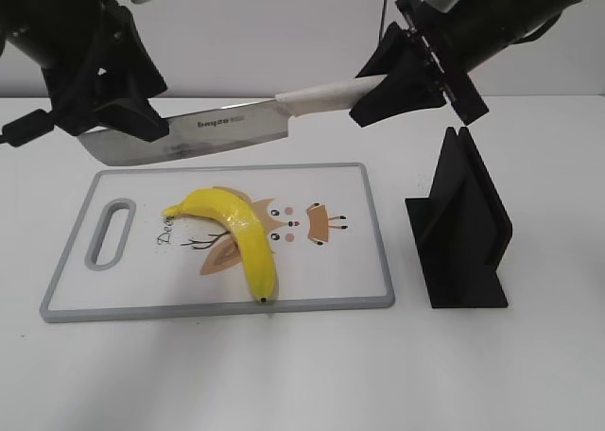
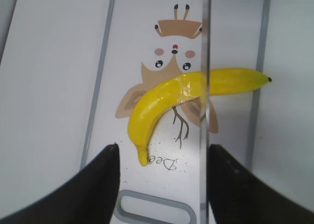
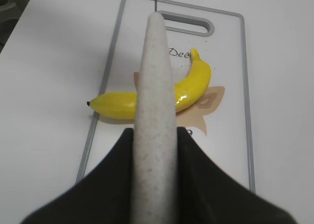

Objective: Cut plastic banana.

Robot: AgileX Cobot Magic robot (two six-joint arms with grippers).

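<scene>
my right gripper [image 1: 402,81] is clamped on the pale handle of the knife [image 1: 203,133], held level above the cutting board [image 1: 369,261]. my left gripper [image 2: 162,157] is spread, one finger against the blade. the banana [image 1: 236,228] lies on the board, tip at 6 o'clock.

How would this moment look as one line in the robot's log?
right gripper: holds knife handle | knife: above banana | banana: uncut on cutting board
</scene>
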